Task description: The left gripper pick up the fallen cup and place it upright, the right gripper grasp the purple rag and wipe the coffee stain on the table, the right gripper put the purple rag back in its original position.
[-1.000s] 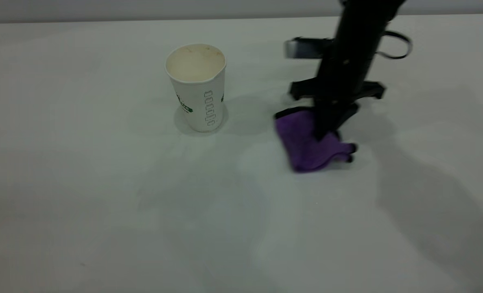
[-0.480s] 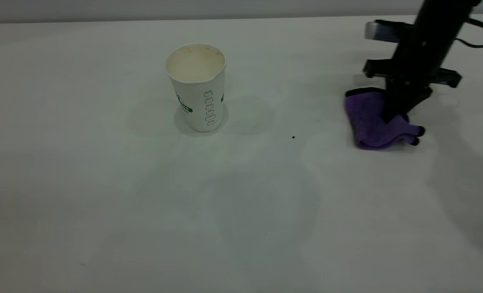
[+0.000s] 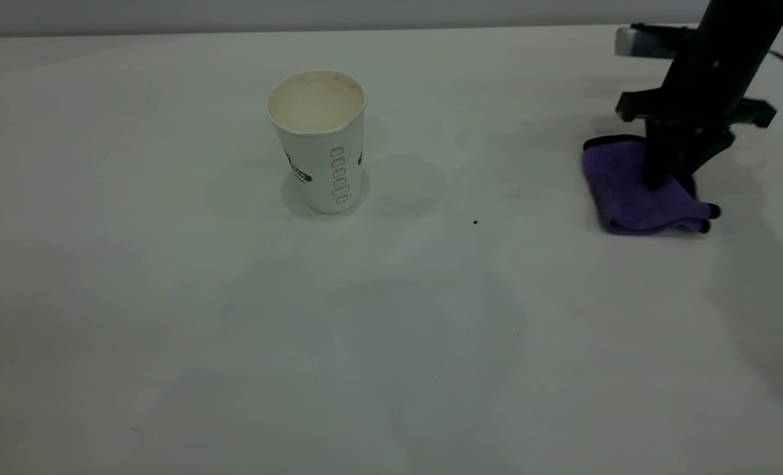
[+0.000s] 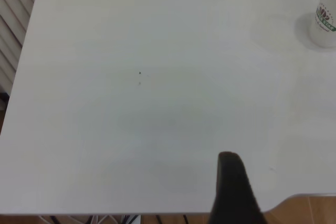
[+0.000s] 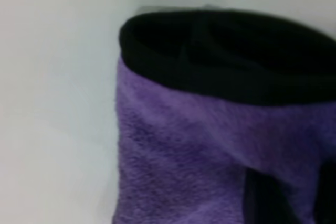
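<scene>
The white paper cup (image 3: 316, 142) stands upright on the table (image 3: 391, 343), left of the middle; it also shows in the left wrist view (image 4: 325, 17). My right gripper (image 3: 668, 181) is at the far right, opening on the purple rag (image 3: 622, 191), which lies folded on the table under it. In the right wrist view the purple rag (image 5: 184, 145) fills the picture, between my right gripper's opening fingers. No coffee stain shows. A black part of my left gripper (image 4: 233, 192) hangs over the table's near edge, far from the cup.
A tiny dark speck (image 3: 475, 222) lies on the table between the cup and the rag. The table's back edge (image 3: 391, 30) runs behind the cup. Another speck (image 4: 139, 73) shows in the left wrist view.
My right gripper has dragged the purple rag to the right, from right of the cup to the table's far right side. The rag now lies flatter. The cup has not moved.
</scene>
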{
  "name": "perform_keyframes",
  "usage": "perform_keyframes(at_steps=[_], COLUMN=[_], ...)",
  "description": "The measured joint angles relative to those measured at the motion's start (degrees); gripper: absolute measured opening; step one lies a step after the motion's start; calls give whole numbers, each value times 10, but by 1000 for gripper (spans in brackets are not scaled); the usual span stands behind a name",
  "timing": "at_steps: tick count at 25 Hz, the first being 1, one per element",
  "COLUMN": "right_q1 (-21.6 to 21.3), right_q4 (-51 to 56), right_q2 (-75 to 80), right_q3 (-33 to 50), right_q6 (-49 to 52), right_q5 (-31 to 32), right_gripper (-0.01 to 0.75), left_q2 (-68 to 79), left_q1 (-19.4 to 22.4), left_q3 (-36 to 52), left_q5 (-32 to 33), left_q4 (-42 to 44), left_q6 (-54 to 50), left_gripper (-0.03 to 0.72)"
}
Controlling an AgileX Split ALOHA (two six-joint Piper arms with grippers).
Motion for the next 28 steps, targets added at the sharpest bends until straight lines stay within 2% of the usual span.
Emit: perform_keyframes(at_steps=[5, 9, 16, 20, 23, 28], right_q1=[1, 2, 2, 2, 2, 2], right_q4=[-5, -5, 44, 54, 56, 47], right_q2=[-36, -76, -177, -252, -320, -471], right_q3=[2, 3, 3, 18, 64, 216], right_q6=[-4, -5, -12, -12, 9, 12], right_q5=[2, 50, 180, 195, 197, 201], right_gripper=[493, 553, 524, 487, 458, 426], left_q2=[0, 0, 0, 0, 0, 0], left_q1=[0, 0, 0, 0, 0, 0], left_q3=[0, 0, 0, 0, 0, 0], left_q5=[0, 0, 0, 0, 0, 0], left_q4=[0, 0, 0, 0, 0, 0], left_q6=[0, 0, 0, 0, 0, 0], left_gripper=[515, 515, 515, 515, 515, 515])
